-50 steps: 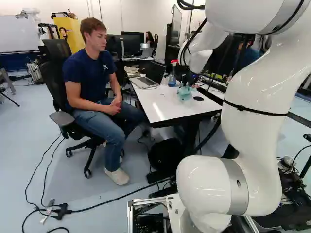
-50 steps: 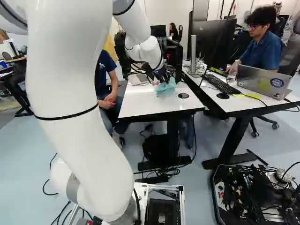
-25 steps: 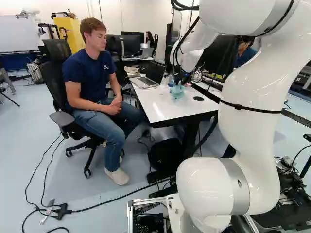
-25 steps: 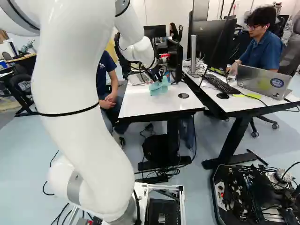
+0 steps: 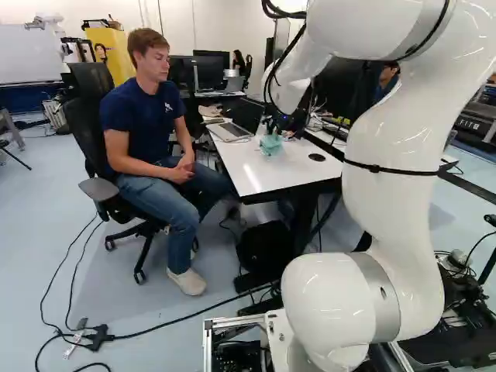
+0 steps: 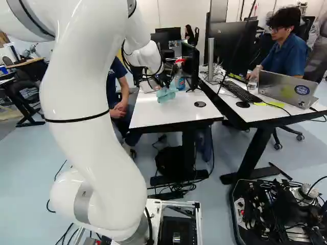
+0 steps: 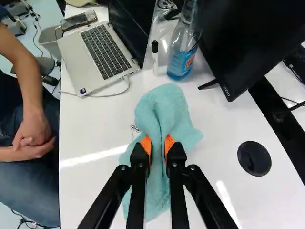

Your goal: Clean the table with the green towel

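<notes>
Between the two fingers (image 7: 141,160), a fold of the green towel (image 7: 164,107) is pinched; the orange pads press on it from both sides. The towel is on the white bench (image 7: 95,133), crumpled, and it spreads ahead of the fingers and also under them. Just at its edge, on the laptop's side, there are small dark marks (image 7: 135,128), too small for me to tell what they are. Further ahead of the towel stands a spray bottle (image 7: 180,59) with blue liquid and, in the right base view, a red head. Beside this bottle is a marker (image 7: 155,52) with black cap. One black monitor (image 7: 238,43) is near the bottle, on the other side from the marker. In the left base view, the open laptop (image 5: 230,130) is to the left of the towel, and the round black disc (image 5: 317,157) is to the right. The white arm (image 5: 395,194) reaches over the bench.
</notes>
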{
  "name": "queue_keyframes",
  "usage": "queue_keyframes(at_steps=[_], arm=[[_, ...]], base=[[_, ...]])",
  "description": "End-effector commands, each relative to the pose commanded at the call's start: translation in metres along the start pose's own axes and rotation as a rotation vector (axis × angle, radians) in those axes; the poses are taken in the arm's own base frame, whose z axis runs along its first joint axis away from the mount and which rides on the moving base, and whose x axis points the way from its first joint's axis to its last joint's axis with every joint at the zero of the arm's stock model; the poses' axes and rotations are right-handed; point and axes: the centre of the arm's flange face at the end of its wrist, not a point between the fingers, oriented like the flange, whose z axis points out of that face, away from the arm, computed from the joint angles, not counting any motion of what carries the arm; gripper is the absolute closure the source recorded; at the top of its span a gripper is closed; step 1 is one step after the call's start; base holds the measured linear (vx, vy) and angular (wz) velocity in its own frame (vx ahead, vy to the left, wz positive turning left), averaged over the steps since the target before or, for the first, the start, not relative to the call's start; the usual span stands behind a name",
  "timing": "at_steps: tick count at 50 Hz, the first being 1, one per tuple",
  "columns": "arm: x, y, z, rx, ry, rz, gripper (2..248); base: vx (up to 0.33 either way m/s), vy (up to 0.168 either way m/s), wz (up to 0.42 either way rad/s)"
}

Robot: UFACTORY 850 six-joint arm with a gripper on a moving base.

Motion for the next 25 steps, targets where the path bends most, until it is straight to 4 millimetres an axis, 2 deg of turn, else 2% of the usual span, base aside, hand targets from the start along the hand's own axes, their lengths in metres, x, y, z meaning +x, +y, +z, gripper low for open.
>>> queue_keyframes(at_steps=[14, 25], arm=[[0.007, -0.024, 0.008, 0.026, 0.005, -0.029, 199], [0.009, -0.028, 0.009, 0.031, 0.006, -0.034, 199]], base=[[0.0, 0.0, 0.0], [0.0, 0.0, 0.0]])
